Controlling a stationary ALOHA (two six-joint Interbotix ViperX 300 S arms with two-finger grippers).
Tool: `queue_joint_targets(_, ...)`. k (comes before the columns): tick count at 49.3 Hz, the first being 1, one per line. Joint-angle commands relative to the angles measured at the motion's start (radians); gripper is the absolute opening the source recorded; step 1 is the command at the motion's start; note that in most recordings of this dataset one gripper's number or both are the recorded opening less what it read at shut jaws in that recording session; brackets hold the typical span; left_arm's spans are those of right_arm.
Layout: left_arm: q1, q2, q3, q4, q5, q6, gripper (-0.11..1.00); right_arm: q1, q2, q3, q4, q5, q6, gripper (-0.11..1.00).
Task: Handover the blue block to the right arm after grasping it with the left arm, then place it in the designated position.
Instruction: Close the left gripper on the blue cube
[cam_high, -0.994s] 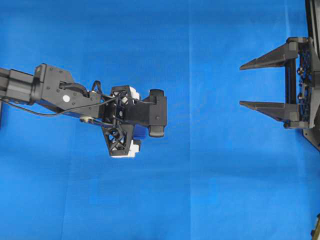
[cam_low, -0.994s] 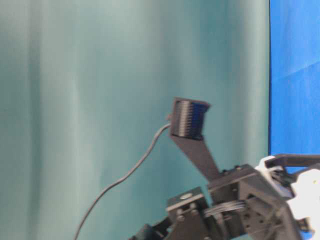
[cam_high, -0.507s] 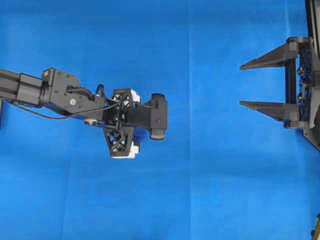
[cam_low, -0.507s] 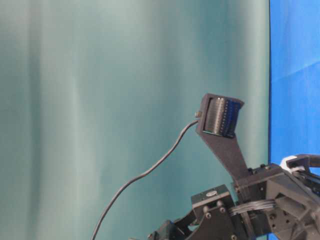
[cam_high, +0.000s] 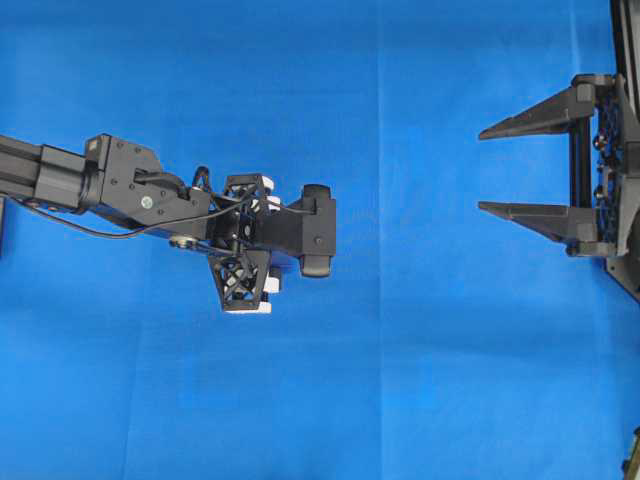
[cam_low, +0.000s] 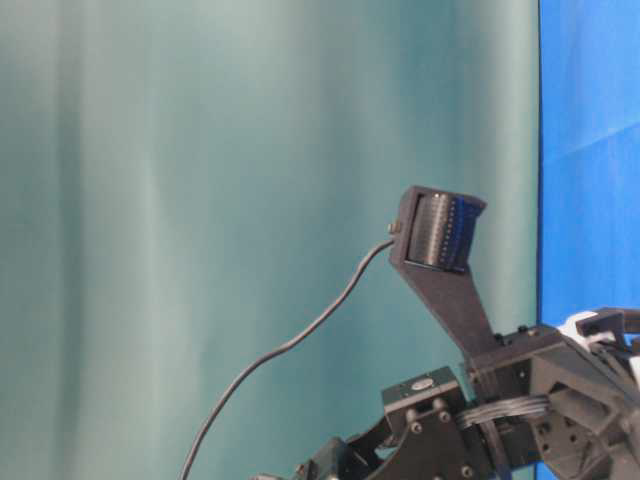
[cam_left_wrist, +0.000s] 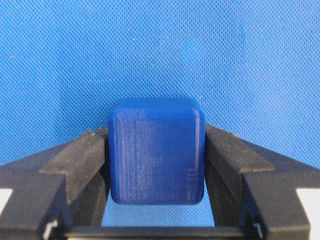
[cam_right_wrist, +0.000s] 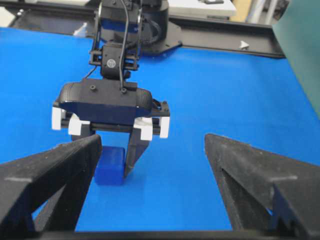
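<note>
The blue block (cam_left_wrist: 156, 150) rests on the blue cloth (cam_left_wrist: 225, 60), a small dark-blue cube with rounded edges. My left gripper (cam_left_wrist: 156, 137) points straight down over it, and its two black fingers (cam_left_wrist: 80, 160) press against the cube's left and right sides. In the right wrist view the blue block (cam_right_wrist: 109, 166) shows under the white corner blocks (cam_right_wrist: 145, 129), partly hidden by my right finger. From overhead the left gripper (cam_high: 262, 248) covers the cube. My right gripper (cam_high: 482, 170) hangs wide open at the far right with nothing between its fingers, pointing at the left arm.
Bright blue cloth (cam_high: 420, 380) covers the whole table. A teal curtain (cam_low: 200, 200) fills the table-level view behind the left wrist camera mount (cam_low: 440, 230) and its cable (cam_low: 290, 345). Black frame rails (cam_right_wrist: 215, 37) run along the table's far edge.
The left gripper's jaws have closed in from wide open onto the blue block's sides, after the arm lowered slightly. The right gripper has not moved.
</note>
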Motion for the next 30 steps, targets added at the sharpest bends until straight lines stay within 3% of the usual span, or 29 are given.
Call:
queue_joint_targets(1, -0.002, -0.026, -0.015, 0.000, 0.000, -0.002, 0.46, -0.002, 0.003, -0.021, 0.003, -0.009, 0.000, 0.98)
queue_joint_targets(30, -0.009, -0.215, -0.063, 0.000, 0.175, -0.002, 0.46, -0.002, 0.003, -0.021, 0.003, -0.005, 0.000, 0.98)
